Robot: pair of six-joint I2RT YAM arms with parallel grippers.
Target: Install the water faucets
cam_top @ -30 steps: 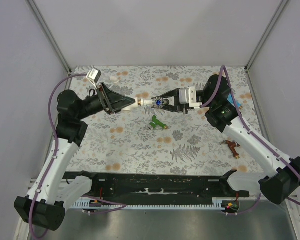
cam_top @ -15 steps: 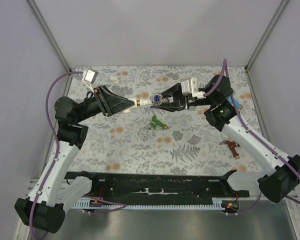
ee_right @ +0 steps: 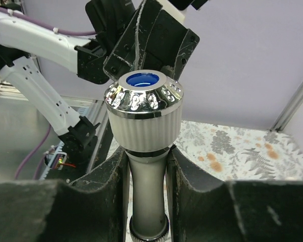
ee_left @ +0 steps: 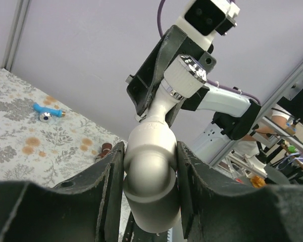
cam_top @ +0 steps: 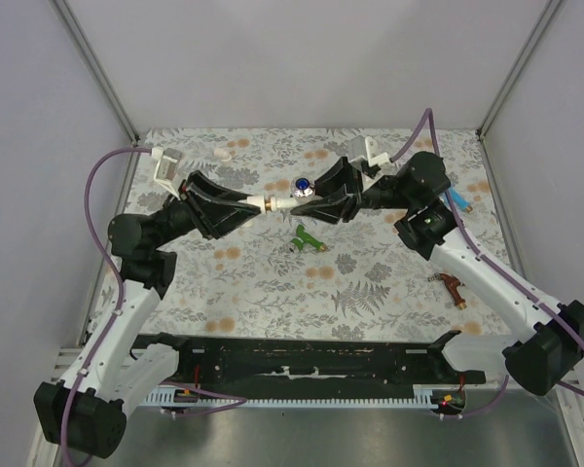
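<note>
Floral table (cam_top: 273, 282); left tool (cam_top: 259, 203) clamps white pipe fitting, right tool (cam_top: 298, 205) clamps white faucet (cam_top: 280, 201); cap markings unreadable.

Bright, flat light from overhead, so there are only weak, soft shadows under the arms on the counter (cam_top: 273, 292). Top view is crisp. On the wrist cams the white faucet (ee_right: 144, 126) has speckly glare on its chrome cap, and the far background goes soft.

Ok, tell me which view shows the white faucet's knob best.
Right wrist: the faucet knob fills the centre, chrome cap and blue insert facing the lens. Left wrist shows it smaller, side-on. Top shows only a tiny blue-topped speck.
</note>
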